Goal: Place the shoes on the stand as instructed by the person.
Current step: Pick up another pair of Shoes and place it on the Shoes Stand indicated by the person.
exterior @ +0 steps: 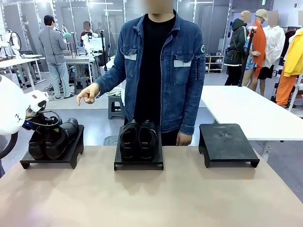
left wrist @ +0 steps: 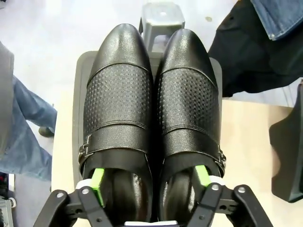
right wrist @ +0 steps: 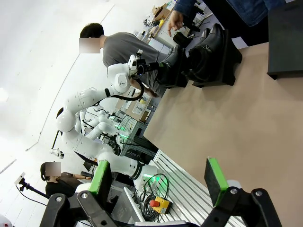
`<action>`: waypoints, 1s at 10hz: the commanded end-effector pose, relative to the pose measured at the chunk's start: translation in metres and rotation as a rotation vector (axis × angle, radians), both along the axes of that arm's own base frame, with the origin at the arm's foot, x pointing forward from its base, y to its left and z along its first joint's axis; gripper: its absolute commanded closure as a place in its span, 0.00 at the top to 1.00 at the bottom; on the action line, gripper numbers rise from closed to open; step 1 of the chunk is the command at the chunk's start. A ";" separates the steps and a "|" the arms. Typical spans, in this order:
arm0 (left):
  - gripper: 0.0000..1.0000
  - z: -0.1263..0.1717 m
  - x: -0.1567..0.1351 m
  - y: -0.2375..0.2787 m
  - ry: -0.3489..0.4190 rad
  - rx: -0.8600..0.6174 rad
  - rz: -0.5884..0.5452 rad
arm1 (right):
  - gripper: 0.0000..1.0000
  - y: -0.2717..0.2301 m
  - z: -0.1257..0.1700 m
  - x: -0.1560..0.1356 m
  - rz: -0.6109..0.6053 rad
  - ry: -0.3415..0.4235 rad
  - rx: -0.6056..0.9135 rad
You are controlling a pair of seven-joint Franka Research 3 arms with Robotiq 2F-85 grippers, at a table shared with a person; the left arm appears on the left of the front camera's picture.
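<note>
We see three black stands on the table [exterior: 151, 198]. From our seat, the left stand [exterior: 71, 156] at ten o'clock carries one pair of shoes [exterior: 53, 139], the middle stand [exterior: 139, 163] at twelve carries the second pair [exterior: 138, 138], and the right stand [exterior: 228, 144] at two is bare. The person [exterior: 163, 71] stands behind the middle stand and points a hand [exterior: 88, 93] toward the left one.

Our left gripper [left wrist: 149, 182] sits at the heel end of the left pair, jaws spread wide, one green pad [left wrist: 98, 182] inside each shoe opening; we judge it is gripping nothing, the shoes resting on the stand. Our right gripper [right wrist: 158, 184] hangs open and empty, well away from the stands.

We judge these glossy shoes fairly stiff in the upper and sole, moderately light, and slippery on the polished leather. The best hold looks to be the two inner heel walls pinched together, where the collar is firm.
</note>
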State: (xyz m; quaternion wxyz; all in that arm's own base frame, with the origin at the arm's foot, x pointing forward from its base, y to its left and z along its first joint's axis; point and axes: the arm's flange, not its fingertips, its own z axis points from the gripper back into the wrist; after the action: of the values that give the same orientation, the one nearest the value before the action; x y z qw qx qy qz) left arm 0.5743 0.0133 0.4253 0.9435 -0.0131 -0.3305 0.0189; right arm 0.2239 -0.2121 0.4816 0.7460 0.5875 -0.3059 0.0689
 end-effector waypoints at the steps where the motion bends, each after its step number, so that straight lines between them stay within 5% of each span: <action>1: 0.99 0.004 -0.009 0.003 -0.024 0.026 -0.009 | 1.00 -0.002 0.001 -0.001 0.005 -0.021 -0.003; 10: 0.99 0.001 -0.001 0.001 -0.002 0.007 -0.003 | 1.00 -0.002 0.001 -0.001 0.005 -0.021 -0.003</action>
State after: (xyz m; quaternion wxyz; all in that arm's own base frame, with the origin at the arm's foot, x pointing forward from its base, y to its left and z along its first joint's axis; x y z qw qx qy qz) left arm 0.5704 0.0125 0.4262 0.9439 -0.0093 -0.3300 0.0126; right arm 0.2239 -0.2121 0.4816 0.7460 0.5875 -0.3059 0.0689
